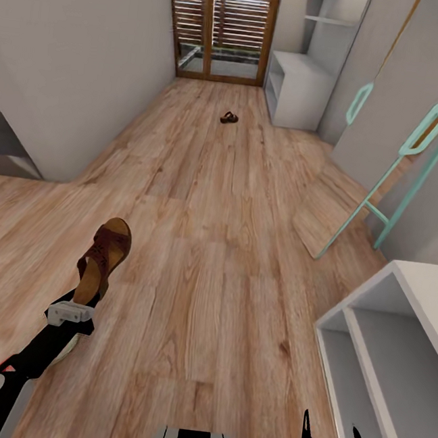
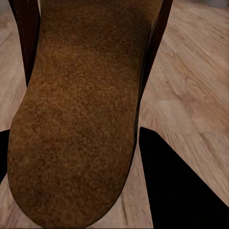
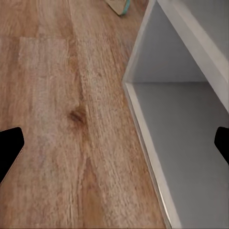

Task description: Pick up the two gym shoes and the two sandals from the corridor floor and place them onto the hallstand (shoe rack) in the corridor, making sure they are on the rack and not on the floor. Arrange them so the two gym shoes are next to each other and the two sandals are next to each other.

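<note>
Left end effector (image 1: 72, 311) clamps a brown sandal (image 1: 104, 258); right end effector (image 1: 331, 432) gapes empty.

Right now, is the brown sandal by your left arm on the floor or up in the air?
In the air. The left pincer holds the sandal by its heel, above the floor.

A home corridor — wood-plank floor (image 1: 229, 247), plain grey walls, a slatted wooden door (image 1: 222, 25) at the far end, white shoe rack (image 1: 395, 348) — with a sandal (image 1: 228, 117) on the floor.
</note>
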